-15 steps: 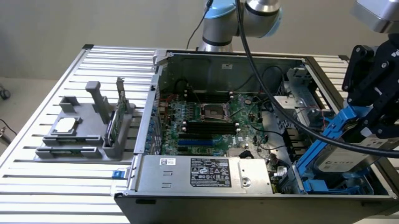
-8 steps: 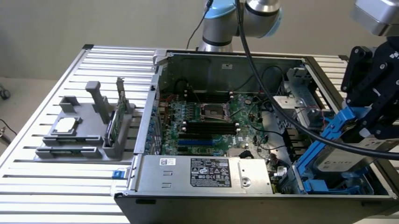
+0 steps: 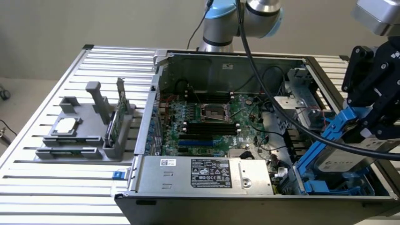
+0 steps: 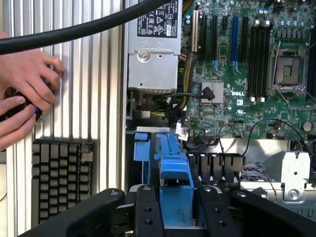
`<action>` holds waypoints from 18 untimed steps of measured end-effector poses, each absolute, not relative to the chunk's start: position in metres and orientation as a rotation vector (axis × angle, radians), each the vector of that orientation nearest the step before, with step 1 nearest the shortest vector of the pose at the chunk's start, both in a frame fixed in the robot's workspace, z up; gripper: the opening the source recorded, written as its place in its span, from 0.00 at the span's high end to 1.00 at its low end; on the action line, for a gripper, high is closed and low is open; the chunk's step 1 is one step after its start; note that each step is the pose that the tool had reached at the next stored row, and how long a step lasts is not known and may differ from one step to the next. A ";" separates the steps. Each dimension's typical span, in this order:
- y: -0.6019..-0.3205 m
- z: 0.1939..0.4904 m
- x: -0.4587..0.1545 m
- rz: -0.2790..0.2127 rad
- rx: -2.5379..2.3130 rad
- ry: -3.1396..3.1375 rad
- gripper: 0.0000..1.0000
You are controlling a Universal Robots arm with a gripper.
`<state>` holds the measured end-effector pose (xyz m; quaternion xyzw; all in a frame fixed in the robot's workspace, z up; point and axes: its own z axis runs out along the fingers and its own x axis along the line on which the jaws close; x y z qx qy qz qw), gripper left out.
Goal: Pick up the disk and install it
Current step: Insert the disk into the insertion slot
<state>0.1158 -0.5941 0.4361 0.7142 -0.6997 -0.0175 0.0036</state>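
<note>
The disk [image 3: 342, 161], a silver-grey drive in a bright blue carrier frame, hangs tilted above the drive bay [image 3: 331, 187] at the front corner of the open computer case on the exterior view's right. My black gripper [image 3: 374, 127] is shut on its upper end. In the wrist view the blue frame [image 4: 175, 180] sits between my two black fingers [image 4: 148, 213], with the gripper [image 4: 178, 215] closed around it. Just ahead of it are the blue rails of the bay [image 4: 142, 148]. The drive's label is visible in the exterior view.
The case [image 3: 250, 140] shows the motherboard [image 4: 247, 74] and a grey power supply [image 3: 212, 173]. A grey fixture [image 3: 75, 136] holds a processor chip [image 3: 65, 125] and a green card [image 3: 121, 110]. A person's hands [image 4: 24, 84] rest beside a keyboard [image 4: 61, 173]. A black cable [image 3: 293, 117] crosses the case.
</note>
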 end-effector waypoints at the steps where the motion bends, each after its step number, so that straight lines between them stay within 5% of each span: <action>1: -0.594 0.438 0.116 -0.055 2.239 -2.193 0.68; 18: -0.596 0.443 0.120 -0.054 2.226 -2.205 0.68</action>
